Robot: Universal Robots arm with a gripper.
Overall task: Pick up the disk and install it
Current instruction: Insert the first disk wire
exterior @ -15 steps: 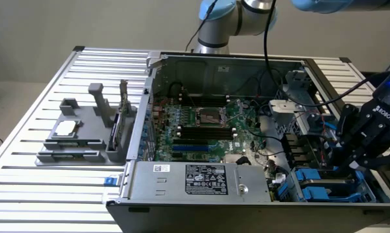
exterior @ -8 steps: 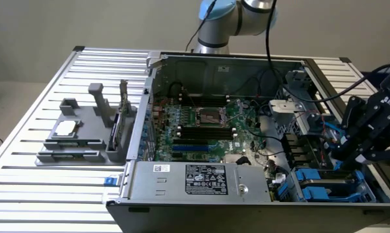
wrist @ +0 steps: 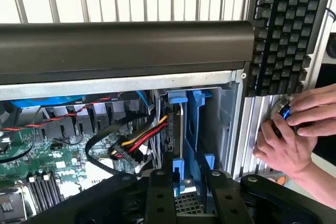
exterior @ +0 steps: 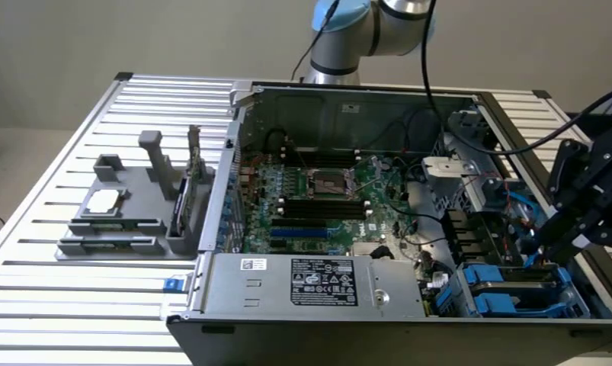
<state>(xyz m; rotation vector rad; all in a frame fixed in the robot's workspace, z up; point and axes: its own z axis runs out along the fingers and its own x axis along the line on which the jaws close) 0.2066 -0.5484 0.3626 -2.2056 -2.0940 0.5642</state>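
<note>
Here the black two-fingered gripper (wrist: 186, 192) stood inside the open grey computer case (exterior: 285, 293), its fingers (wrist: 160, 195) part open and empty near the blue plastic carrier of the flat silver-grey disk (wrist: 178, 182), which sat edge-on directly ahead, down in the drive bay at the case's corner. Just beyond the fingertips ran a bundle of red, yellow and black cables (wrist: 139, 142), and to one side of it the green motherboard (wrist: 47, 166); farther out, past the case wall, a person's hand (wrist: 291, 135) worked a small round knob beside a black keyboard (wrist: 286, 30). As far as the wrist view showed, the disk stood on its narrow edge with its long axis running away from the gripper into the bay, broad faces turned sideways toward the blue bay rails (wrist: 197, 121). The risks, as I judged them, were the carrier jamming against those rails if it tilted even slightly, and the nearby cables being pinched or pushed by the disk's edge.
</note>
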